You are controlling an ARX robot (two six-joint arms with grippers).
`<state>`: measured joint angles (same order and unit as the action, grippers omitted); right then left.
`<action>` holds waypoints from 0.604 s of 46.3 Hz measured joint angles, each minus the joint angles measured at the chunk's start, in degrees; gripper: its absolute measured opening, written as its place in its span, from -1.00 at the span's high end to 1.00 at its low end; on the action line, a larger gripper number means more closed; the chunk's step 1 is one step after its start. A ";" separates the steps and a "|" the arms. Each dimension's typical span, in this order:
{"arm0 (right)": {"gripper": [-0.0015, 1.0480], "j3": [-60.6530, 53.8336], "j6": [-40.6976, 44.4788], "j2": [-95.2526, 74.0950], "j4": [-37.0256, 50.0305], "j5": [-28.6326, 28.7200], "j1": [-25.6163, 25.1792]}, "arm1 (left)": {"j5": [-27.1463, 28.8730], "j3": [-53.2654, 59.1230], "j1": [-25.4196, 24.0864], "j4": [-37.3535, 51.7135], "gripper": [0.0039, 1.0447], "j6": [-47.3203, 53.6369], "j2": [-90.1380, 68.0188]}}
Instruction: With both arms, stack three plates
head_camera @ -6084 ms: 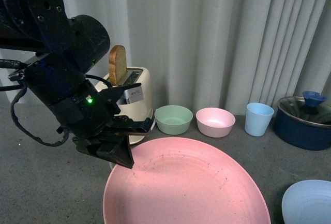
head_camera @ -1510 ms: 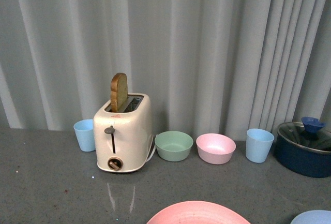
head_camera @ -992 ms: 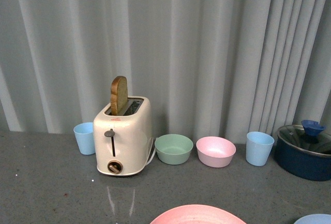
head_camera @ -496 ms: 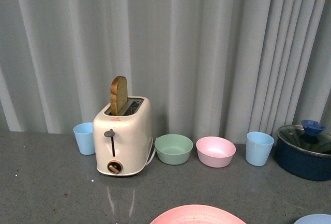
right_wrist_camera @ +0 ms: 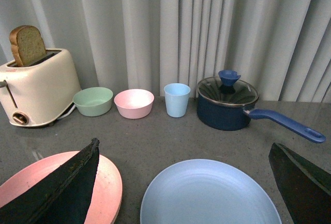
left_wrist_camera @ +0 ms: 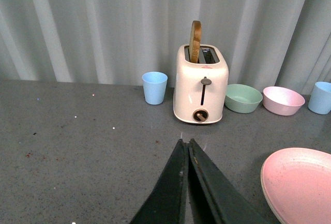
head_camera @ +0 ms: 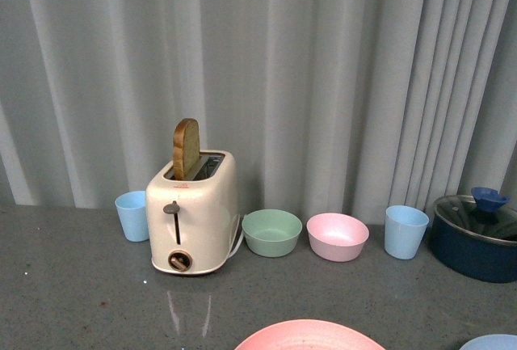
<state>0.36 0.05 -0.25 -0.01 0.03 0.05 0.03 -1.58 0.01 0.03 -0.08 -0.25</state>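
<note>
Matte round pink plate [right_wrist_camera: 107, 183] lies beside smooth light-blue plate [right_wrist_camera: 207, 195]; left pincer [left_wrist_camera: 186, 145] clenched, right pincer [right_wrist_camera: 183, 144] splayed.

**Open room:** the grey counter [head_camera: 73, 285] lies bare across the front left, and in a band between the back row and the plates.

**Back row, along the curtain [head_camera: 323, 83], left to right:**
- left cup [head_camera: 132, 215]
- toaster [head_camera: 194, 217], with a bread slice [head_camera: 186, 147] standing tall in it
- green bowl [head_camera: 271, 232]
- pink bowl [head_camera: 337, 236]
- right cup [head_camera: 405, 231]
- lidded pot [head_camera: 475, 241], its long handle [right_wrist_camera: 287, 123] jutting sideways

**Near edge:** pink plate [head_camera: 307, 335] and blue plate [right_wrist_camera: 209, 195], with a narrow strip of counter between them.
</note>
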 joint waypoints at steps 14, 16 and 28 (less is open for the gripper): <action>-0.86 0.00 0.00 0.00 0.00 0.00 0.00 | -0.02 0.00 0.00 0.00 -0.37 0.00 0.02; -0.86 0.00 0.00 0.00 0.00 0.00 0.00 | -0.02 0.00 0.00 0.00 -0.51 0.00 0.02; -0.86 0.00 1.68 -2.34 3.50 -9.92 2.73 | -0.02 0.00 0.00 0.00 -0.87 0.00 0.02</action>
<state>0.36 1.74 -2.59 3.49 -9.89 2.79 0.01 -1.58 0.01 0.03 -0.08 -0.23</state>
